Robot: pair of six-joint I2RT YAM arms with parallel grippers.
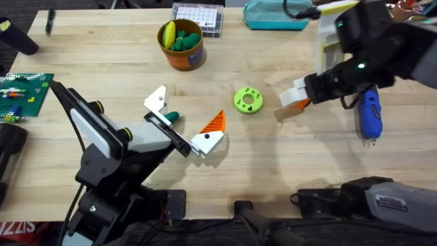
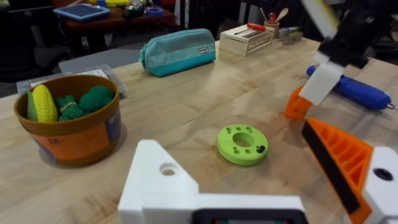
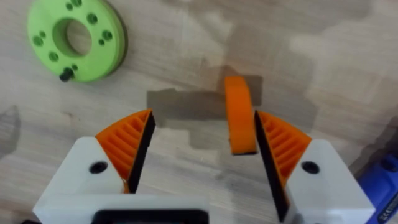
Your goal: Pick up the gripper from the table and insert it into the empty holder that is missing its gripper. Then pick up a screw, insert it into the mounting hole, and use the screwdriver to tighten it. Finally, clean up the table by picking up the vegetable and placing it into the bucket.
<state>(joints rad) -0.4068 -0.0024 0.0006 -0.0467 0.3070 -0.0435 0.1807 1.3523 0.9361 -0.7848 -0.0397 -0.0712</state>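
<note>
Wooden counter [image 1: 102,61], mid-assembly
Right claw [image 3: 199,149] open over the gripper [image 3: 239,115]; left claw [image 1: 186,123] open too, screwdriver [image 1: 369,115] nearby.

- Left arm — rises from its base at the lower left and reaches toward the middle of the counter, wrist held low.
- Left gripper [image 1: 183,119]: one white finger with an orange ribbed tip on one side; the other side carries a bare white holder with no orange tip.
- Right arm — reaches in from the upper right, dark, with a green light on the wrist.
- Right gripper [image 1: 292,104] points down, close over the counter.
- Its fingers [image 3: 127,144] stand wide apart, orange ribbed pads facing inward, one pad close beside a small orange piece.
</note>
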